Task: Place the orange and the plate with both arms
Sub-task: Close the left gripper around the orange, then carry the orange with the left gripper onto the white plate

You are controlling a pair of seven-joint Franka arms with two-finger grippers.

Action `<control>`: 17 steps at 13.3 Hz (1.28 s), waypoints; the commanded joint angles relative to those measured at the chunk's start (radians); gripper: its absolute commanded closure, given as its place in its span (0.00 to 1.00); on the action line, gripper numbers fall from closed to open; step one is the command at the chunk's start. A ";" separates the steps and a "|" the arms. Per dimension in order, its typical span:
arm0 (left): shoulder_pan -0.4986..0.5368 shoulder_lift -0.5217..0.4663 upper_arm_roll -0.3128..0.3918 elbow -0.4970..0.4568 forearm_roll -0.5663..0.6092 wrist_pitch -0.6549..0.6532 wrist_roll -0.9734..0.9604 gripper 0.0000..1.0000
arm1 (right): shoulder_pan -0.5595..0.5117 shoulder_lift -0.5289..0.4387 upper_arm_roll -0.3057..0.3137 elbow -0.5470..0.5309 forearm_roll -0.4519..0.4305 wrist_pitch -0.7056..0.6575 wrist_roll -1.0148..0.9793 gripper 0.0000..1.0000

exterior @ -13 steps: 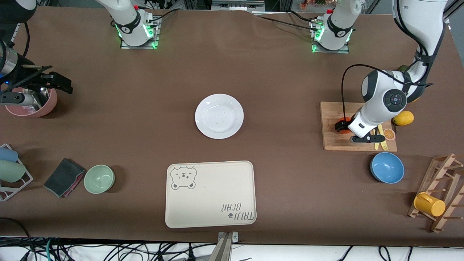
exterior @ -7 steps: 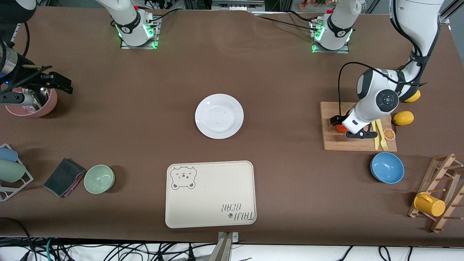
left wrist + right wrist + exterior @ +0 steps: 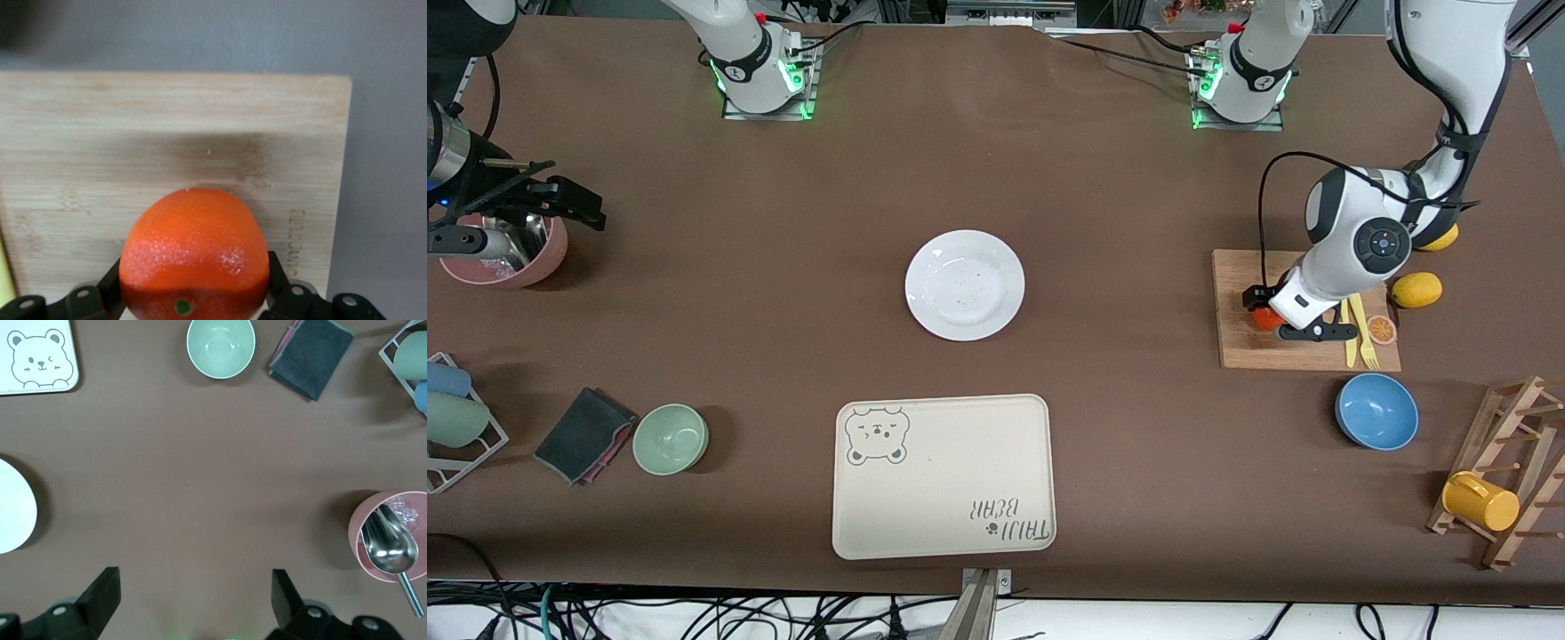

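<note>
The orange [image 3: 1263, 318] sits on the wooden cutting board [image 3: 1240, 351] at the left arm's end of the table. My left gripper [image 3: 1268, 320] is down over it, fingers pressed against both of its sides. In the left wrist view the orange [image 3: 193, 247] fills the space between the fingers [image 3: 110, 290], with the board [image 3: 167, 127] under it. The white plate [image 3: 965, 284] lies empty mid-table, its edge showing in the right wrist view [image 3: 13, 510]. My right gripper [image 3: 574, 209] waits open and empty over the right arm's end of the table [image 3: 193, 603].
A pink cup [image 3: 538, 258] with a metal scoop stands under the right arm. The bear tray [image 3: 943, 480] lies nearer the camera than the plate. Yellow cutlery [image 3: 1356, 329], an orange slice [image 3: 1383, 330], lemons [image 3: 1416, 290], a blue bowl [image 3: 1376, 411], a green bowl [image 3: 671, 438].
My left gripper has shifted a little over the cutting board and settled around the orange. The right arm has not moved.
</note>
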 commanded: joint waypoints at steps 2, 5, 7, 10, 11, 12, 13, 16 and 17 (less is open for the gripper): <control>-0.007 -0.033 -0.076 0.234 0.007 -0.341 -0.052 0.83 | 0.002 -0.010 0.002 -0.008 -0.003 -0.007 0.012 0.00; -0.031 -0.023 -0.188 0.346 -0.039 -0.457 -0.259 0.83 | 0.002 -0.010 0.002 -0.008 -0.003 -0.007 0.012 0.00; -0.076 -0.010 -0.231 0.376 -0.095 -0.457 -0.405 0.82 | 0.002 -0.010 0.002 -0.008 -0.003 -0.007 0.012 0.00; -0.238 0.081 -0.233 0.498 -0.182 -0.451 -0.670 0.82 | 0.002 -0.010 0.002 -0.008 -0.003 -0.007 0.015 0.00; -0.295 0.134 -0.233 0.564 -0.185 -0.446 -0.777 0.82 | 0.002 -0.010 0.002 -0.010 -0.003 -0.009 0.015 0.00; -0.355 0.191 -0.233 0.633 -0.185 -0.446 -0.872 0.82 | 0.002 -0.010 0.002 -0.008 -0.003 -0.007 0.015 0.00; -0.405 0.245 -0.233 0.693 -0.185 -0.440 -0.957 0.82 | 0.002 -0.010 0.002 -0.008 -0.003 -0.007 0.018 0.00; -0.537 0.378 -0.233 0.785 -0.185 -0.266 -1.155 0.82 | 0.002 -0.007 0.002 -0.008 -0.003 -0.015 0.016 0.00; -0.577 0.401 -0.231 0.779 -0.180 -0.165 -1.215 0.81 | 0.002 -0.007 0.002 -0.010 -0.003 -0.015 0.015 0.00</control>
